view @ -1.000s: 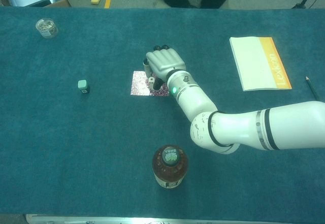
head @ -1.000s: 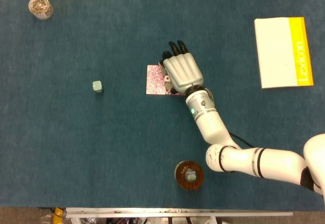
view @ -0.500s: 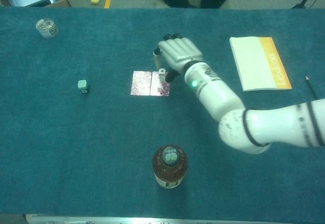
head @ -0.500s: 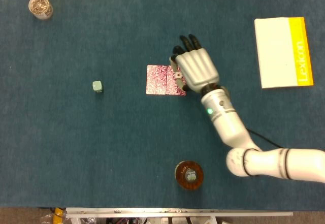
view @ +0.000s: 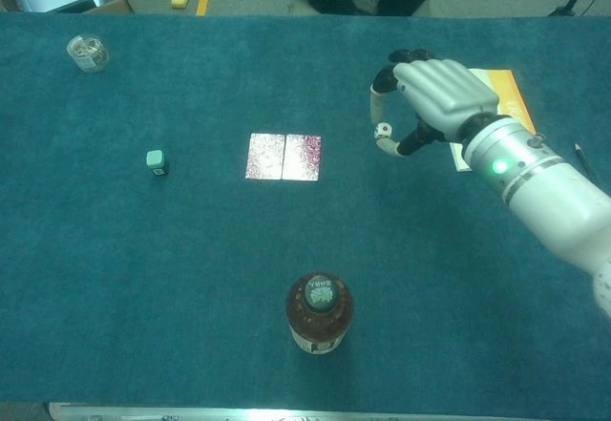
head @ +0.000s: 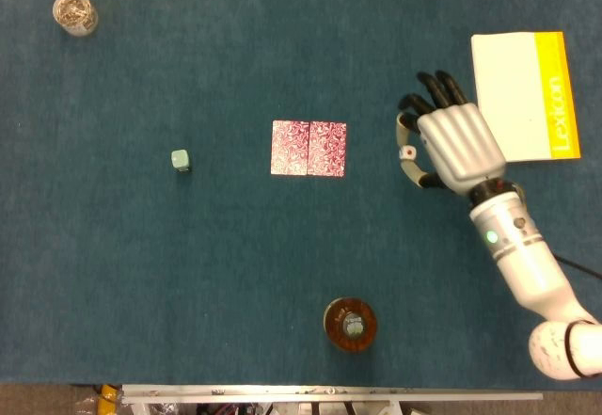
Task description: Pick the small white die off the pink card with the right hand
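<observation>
One small white die (head: 408, 152) pinched in my right hand (head: 455, 144) fingers, clear of the pink patterned card (head: 308, 148) — light, hard, slippery; I hold opposite faces.

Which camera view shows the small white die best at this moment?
The chest view: the white die sits pinched in the right hand, seen from the side. The head view shows the die too, smaller, beside the hand.

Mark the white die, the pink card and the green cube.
white die (head: 408, 152): head view, its top face, pinched in the right hand (head: 451, 142).
pink card (head: 308, 148): head view, its centre.
green cube (head: 181, 160): head view, its top face.
</observation>
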You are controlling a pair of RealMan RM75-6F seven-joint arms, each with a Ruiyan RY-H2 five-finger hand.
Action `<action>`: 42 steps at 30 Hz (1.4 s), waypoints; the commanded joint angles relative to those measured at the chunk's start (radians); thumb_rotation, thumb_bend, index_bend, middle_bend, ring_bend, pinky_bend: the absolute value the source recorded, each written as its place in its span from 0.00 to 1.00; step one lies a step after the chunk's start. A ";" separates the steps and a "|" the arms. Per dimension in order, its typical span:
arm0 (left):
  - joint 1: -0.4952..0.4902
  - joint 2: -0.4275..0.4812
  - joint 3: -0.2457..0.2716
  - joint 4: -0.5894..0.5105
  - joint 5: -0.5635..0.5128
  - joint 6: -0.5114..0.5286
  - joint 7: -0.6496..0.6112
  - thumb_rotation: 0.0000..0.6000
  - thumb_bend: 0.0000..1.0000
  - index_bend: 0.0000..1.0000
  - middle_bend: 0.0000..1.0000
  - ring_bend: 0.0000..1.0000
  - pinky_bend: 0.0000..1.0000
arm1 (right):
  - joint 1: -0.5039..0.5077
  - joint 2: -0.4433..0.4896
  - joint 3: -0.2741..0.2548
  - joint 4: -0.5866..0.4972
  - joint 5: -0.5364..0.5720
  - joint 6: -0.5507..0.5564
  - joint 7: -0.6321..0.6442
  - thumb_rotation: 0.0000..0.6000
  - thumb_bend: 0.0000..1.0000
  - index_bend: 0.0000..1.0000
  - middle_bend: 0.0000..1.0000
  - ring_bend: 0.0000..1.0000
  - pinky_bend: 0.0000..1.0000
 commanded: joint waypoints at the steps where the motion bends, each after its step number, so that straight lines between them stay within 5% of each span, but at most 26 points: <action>1: -0.001 0.000 0.001 -0.004 0.002 0.000 0.004 1.00 0.44 0.27 0.19 0.04 0.05 | 0.001 0.000 0.002 -0.002 -0.003 -0.009 0.005 1.00 0.27 0.57 0.30 0.06 0.01; 7: 0.006 0.005 0.001 -0.008 -0.003 0.009 0.006 1.00 0.44 0.27 0.19 0.04 0.05 | 0.014 -0.115 0.036 0.126 -0.213 0.027 0.174 1.00 0.27 0.56 0.29 0.06 0.01; 14: 0.018 0.007 0.001 0.001 -0.017 0.016 -0.005 1.00 0.44 0.27 0.19 0.04 0.05 | 0.012 -0.203 0.035 0.243 -0.369 0.087 0.281 1.00 0.26 0.18 0.21 0.06 0.01; 16: 0.019 0.007 0.001 0.004 -0.020 0.016 -0.008 1.00 0.44 0.27 0.19 0.04 0.05 | 0.003 -0.201 0.037 0.247 -0.372 0.091 0.290 1.00 0.26 0.14 0.21 0.06 0.01; 26: 0.012 0.008 0.001 -0.001 -0.010 0.011 -0.001 1.00 0.44 0.27 0.19 0.04 0.05 | -0.058 -0.088 0.033 0.146 -0.360 0.115 0.229 1.00 0.26 0.13 0.21 0.06 0.01; 42: -0.009 0.015 -0.005 -0.012 -0.015 -0.020 0.015 1.00 0.44 0.27 0.19 0.04 0.05 | -0.247 0.215 -0.059 -0.081 -0.293 0.215 0.119 1.00 0.26 0.15 0.21 0.06 0.01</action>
